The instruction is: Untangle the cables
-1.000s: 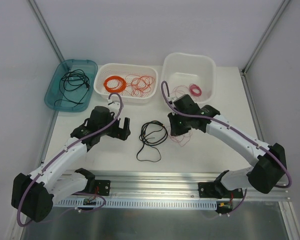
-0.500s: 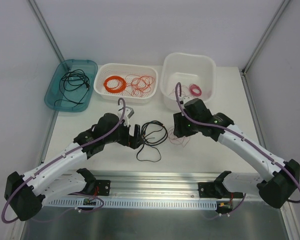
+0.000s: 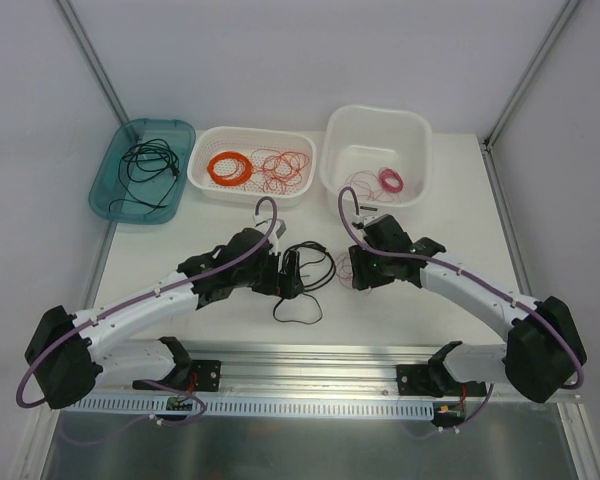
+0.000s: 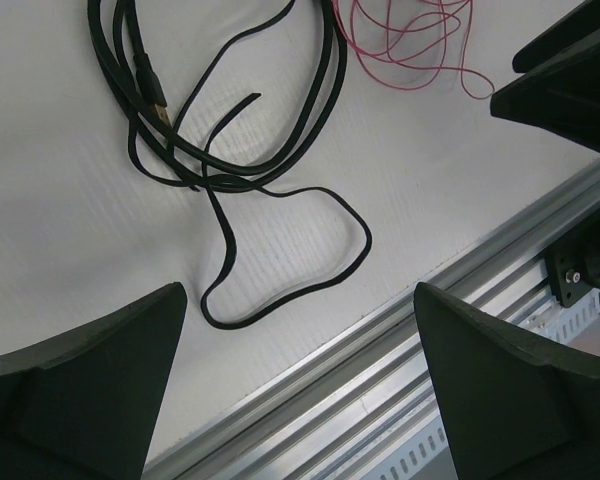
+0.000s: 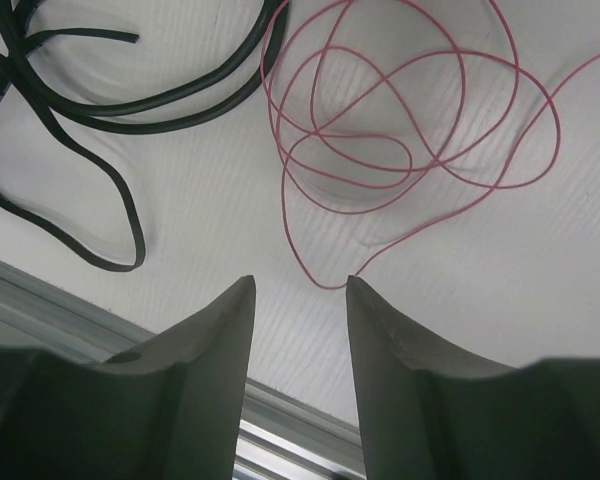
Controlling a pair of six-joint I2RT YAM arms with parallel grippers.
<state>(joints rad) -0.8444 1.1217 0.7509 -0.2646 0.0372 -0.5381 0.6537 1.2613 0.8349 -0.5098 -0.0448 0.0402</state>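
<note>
The cables lie loose on the table as a black cable (image 3: 300, 306) (image 4: 280, 195) (image 5: 100, 120) and a thin pinkish-red wire (image 3: 344, 264) (image 5: 380, 130) (image 4: 410, 45). The wire's loops touch the black cable's right side. My left gripper (image 3: 292, 272) (image 4: 299, 290) hangs open and wide over the black cable, with nothing between its fingers. My right gripper (image 3: 357, 272) (image 5: 300, 284) hovers open just above the pinkish-red wire. The wire's lowest bend shows between that gripper's fingertips, flat on the table and not gripped.
At the back stand a teal tray (image 3: 105, 190) holding a black cable, a white basket (image 3: 202, 150) with an orange coil and red wires, and a white tub (image 3: 420, 135) with a small pink coil. An aluminium rail (image 3: 310, 352) runs along the near edge.
My right gripper has opened and come down over the pinkish-red wire, which still lies on the table. My left arm has swung right, over the black cable.
</note>
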